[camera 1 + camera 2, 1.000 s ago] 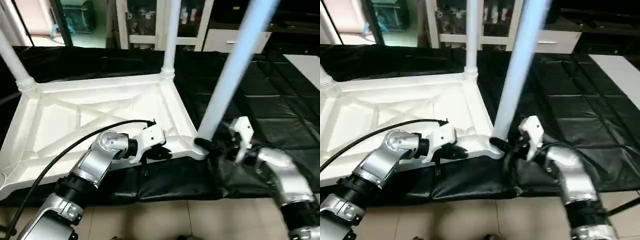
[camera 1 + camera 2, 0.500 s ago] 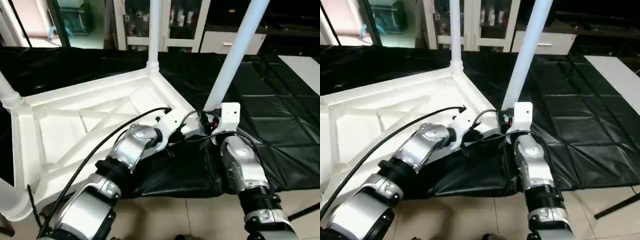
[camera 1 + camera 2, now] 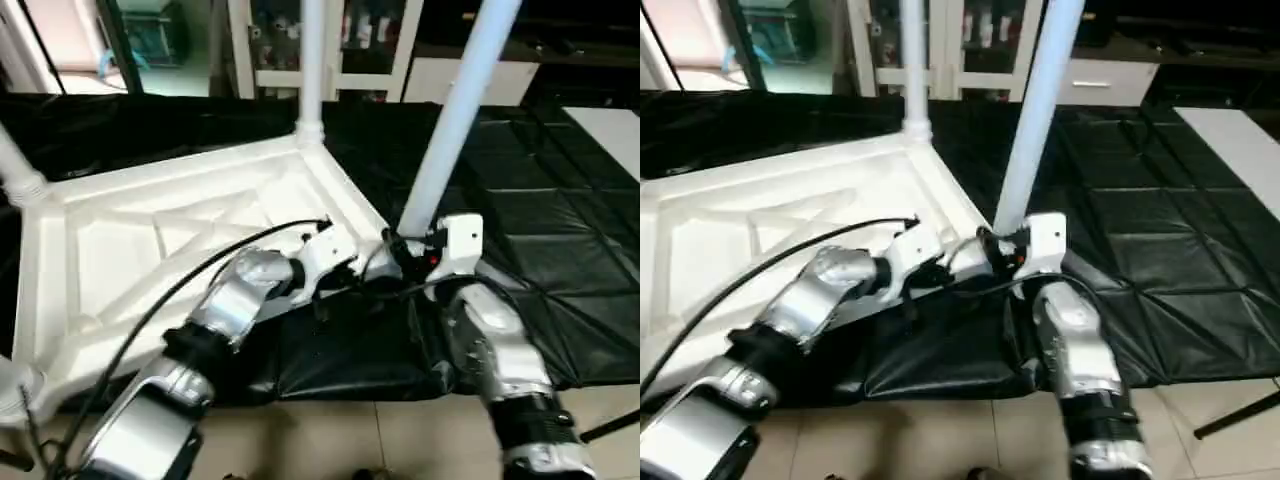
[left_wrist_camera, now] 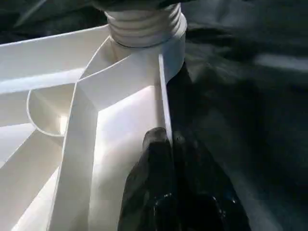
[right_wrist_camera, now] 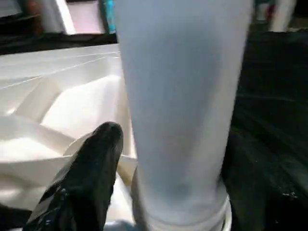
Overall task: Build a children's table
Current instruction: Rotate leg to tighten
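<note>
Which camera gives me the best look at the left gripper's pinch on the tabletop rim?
The left wrist view: the left gripper has its black fingers closed on the thin rim wall of the tabletop, below the corner socket. Both eye views show that gripper from behind, with the contact hidden.

A large work table covered with a glossy, creased black plastic sheet [image 3: 560,230] spans the middle of the room. Behind the table stand white cabinets with glass doors [image 3: 365,40], small objects dimly visible on their shelves. Beside the cabinets, toward the left, is a dark-framed glass door [image 3: 120,40]. In front of the table the floor is laid with pale beige tiles [image 3: 370,440]. A flat white board [image 3: 1240,140] lies at the table's right edge.
</note>
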